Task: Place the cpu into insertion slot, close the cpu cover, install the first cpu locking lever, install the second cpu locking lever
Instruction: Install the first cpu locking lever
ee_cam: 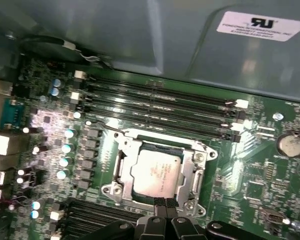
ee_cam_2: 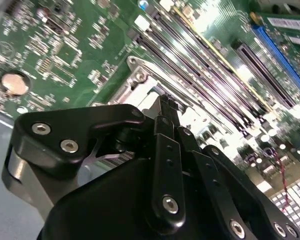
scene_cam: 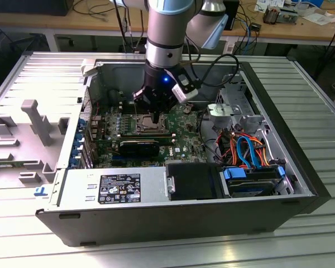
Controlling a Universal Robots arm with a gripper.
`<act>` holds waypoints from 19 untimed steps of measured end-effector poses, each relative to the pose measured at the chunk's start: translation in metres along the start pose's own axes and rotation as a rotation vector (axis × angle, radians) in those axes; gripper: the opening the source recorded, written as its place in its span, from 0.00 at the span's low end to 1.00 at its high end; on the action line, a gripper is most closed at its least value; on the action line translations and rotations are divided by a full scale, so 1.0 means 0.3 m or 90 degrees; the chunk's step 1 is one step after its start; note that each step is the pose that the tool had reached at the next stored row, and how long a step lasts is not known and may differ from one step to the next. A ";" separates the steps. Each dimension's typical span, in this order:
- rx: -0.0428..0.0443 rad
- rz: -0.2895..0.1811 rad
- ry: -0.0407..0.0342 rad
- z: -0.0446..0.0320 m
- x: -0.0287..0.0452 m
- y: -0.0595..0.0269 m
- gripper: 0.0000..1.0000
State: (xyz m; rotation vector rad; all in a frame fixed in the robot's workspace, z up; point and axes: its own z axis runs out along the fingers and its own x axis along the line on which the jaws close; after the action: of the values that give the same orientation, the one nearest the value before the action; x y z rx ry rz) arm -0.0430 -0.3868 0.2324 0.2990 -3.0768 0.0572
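Note:
The cpu (ee_cam: pixel 155 172), a silver-grey square, lies flat in the insertion slot (scene_cam: pixel 154 120) on the green board. The cpu cover (ee_cam: pixel 199 167), a silver frame, lies down around it, and the chip shows through its window. A thin wire locking lever (ee_cam: pixel 101 126) stands raised at one corner of the socket, its end sticking out away from it. My gripper (ee_cam: pixel 165 202) hangs straight above the socket's edge with its black fingertips (ee_cam_2: pixel 163 107) pressed together, holding nothing. In the second wrist view the tips sit just over the silver frame (ee_cam_2: pixel 140 77). The exterior view shows the gripper (scene_cam: pixel 156 111) low inside the case.
Long black memory slots (ee_cam: pixel 160 100) flank the socket. A black shroud (scene_cam: pixel 139 148) sits on the near side of the socket, a grey power supply (scene_cam: pixel 114 187) at the front, and orange and blue cables (scene_cam: pixel 248 148) over a drive on the exterior view's right. Case walls enclose the board.

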 end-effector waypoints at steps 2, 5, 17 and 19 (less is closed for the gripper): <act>0.0040 0.001 -0.0207 0.001 0.000 0.000 0.11; 0.0077 0.002 -0.0401 0.003 0.000 0.000 0.11; 0.0046 0.055 -0.0518 0.003 0.177 0.071 0.11; 0.0041 0.056 -0.0521 0.004 0.197 0.077 0.11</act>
State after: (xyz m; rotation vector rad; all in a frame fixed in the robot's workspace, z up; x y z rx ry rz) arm -0.1054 -0.3755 0.2336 0.1710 -3.1703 0.0599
